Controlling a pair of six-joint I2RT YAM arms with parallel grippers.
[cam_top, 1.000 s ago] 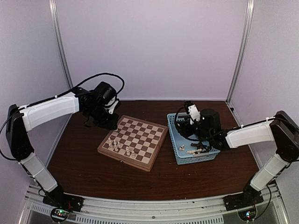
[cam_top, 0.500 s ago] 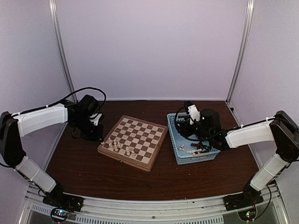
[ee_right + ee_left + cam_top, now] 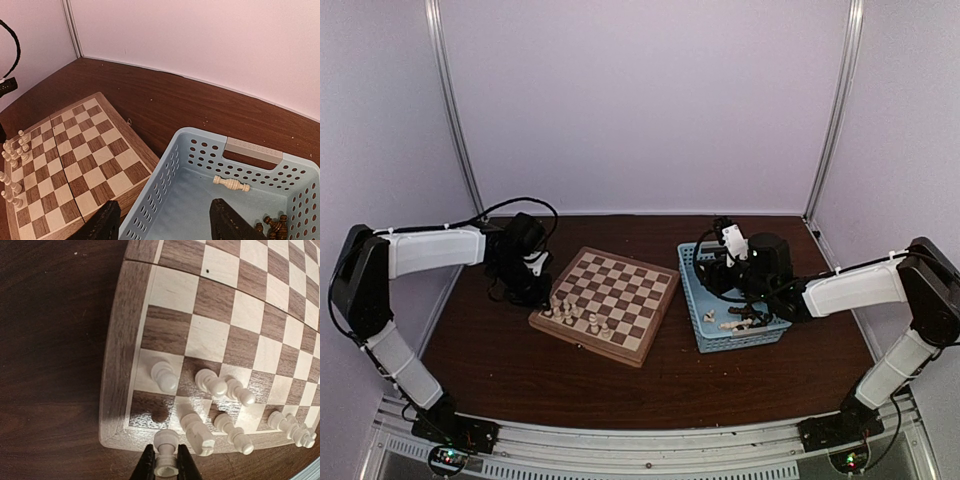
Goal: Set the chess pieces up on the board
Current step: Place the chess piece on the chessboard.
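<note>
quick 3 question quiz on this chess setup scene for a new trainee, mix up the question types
1. True or false: the right gripper is shut on a dark piece.
2. What is pinched in the left gripper at the corner of the board? A) a cream-white piece B) a dark piece C) nothing
3. Fill in: in the right wrist view, the cream piece inside the blue basket lies on its ____.

Key: 1 false, its jaws stand open over the basket. 2 A. 3 side.
</note>
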